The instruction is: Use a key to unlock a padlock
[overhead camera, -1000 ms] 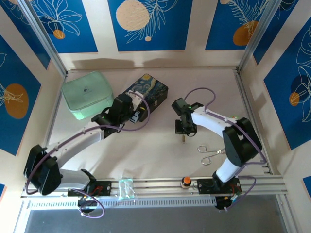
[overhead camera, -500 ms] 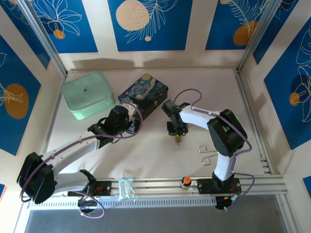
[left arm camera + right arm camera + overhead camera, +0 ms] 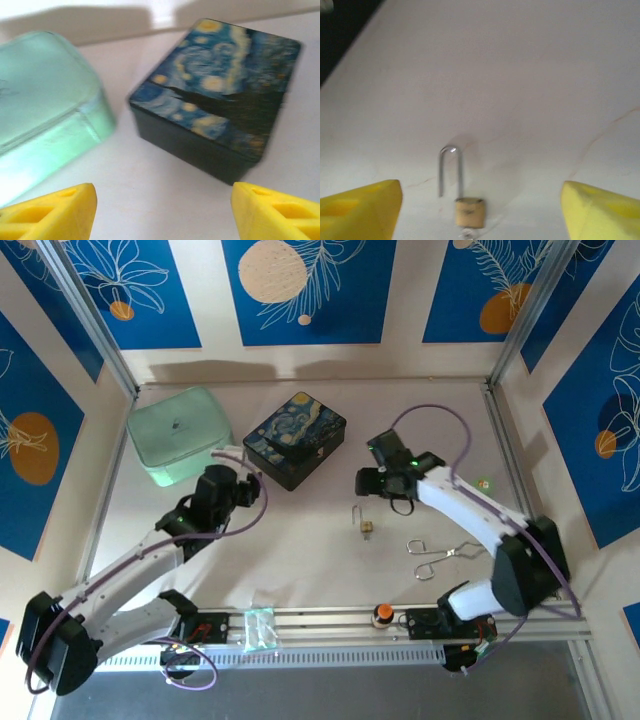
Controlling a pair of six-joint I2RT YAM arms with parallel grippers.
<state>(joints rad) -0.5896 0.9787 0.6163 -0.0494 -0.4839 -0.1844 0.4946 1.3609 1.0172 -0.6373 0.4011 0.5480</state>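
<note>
The padlock lies flat on the table, a small brass body with its silver shackle swung open, one leg free of the body. A silvery bit of the key sticks out of the body's near end. My right gripper hovers open over the padlock, its yellow fingers wide on either side and touching nothing. From above, the padlock sits left of and below the right gripper. My left gripper is open and empty, facing the starry-night tin.
The starry-night tin and a mint-green pouch stand at the back left. Silver bent-wire loops lie right of the padlock. An orange knob and a clear plastic piece sit on the front rail.
My right gripper has opened, let go and pulled back up and right, leaving the padlock on the table. My left arm has drawn back from the tin, opening a little wider.
</note>
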